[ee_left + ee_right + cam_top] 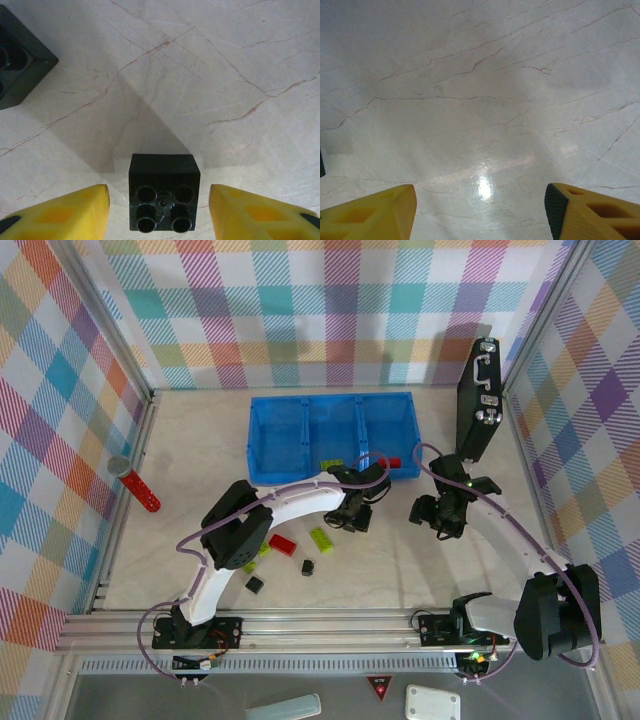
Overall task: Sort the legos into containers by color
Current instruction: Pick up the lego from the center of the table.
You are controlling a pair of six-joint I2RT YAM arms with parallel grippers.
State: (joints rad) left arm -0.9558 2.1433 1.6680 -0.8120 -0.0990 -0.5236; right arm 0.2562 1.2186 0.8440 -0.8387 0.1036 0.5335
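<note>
Spread wide, the left gripper (157,200) is set around a black lego (164,172). The right gripper (480,197) is held wide over the veined table (470,90).

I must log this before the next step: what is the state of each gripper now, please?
Left gripper: open, jaws on either side of a black lego, not touching it.
Right gripper: open, holding nothing.

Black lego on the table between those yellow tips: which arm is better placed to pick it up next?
The left. The left end effector is open with the black lego between its tips; the right end effector hangs open over bare table.
</note>
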